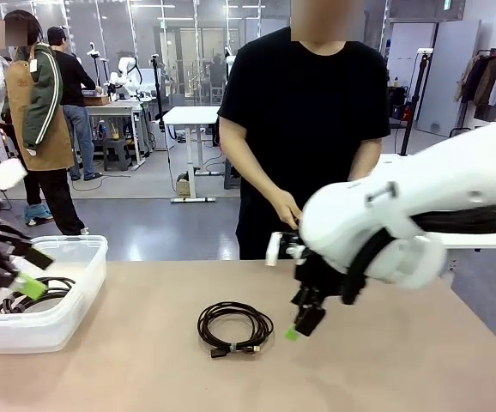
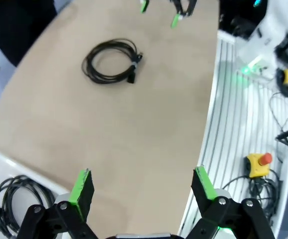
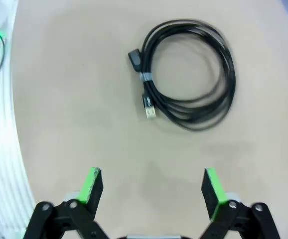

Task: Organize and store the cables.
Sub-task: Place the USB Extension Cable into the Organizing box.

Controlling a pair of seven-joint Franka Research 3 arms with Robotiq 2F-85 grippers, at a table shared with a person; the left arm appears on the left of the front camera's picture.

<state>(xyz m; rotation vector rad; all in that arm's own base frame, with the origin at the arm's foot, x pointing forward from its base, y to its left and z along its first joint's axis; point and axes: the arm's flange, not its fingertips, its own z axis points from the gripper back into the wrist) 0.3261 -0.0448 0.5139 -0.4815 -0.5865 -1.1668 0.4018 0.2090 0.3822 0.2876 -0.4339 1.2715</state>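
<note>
Fingers apart, the right gripper [image 3: 154,184] hovers beside the coiled cable [image 3: 189,74], probably to grasp it; the left gripper [image 2: 141,181], also spread, hangs well away.

Two cables [image 3: 226,74] [image 2: 17,180], one bin [image 1: 89,279], two claws [image 2: 143,186] [image 3: 152,186]

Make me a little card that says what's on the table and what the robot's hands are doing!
Table: one coiled cable lying loose in the middle
Bin: clear plastic, at the robot's left, more cables inside
Left gripper: open, empty, by the bin
Right gripper: open, empty, beside the coiled cable, not touching it
Person: standing at the far side
</note>
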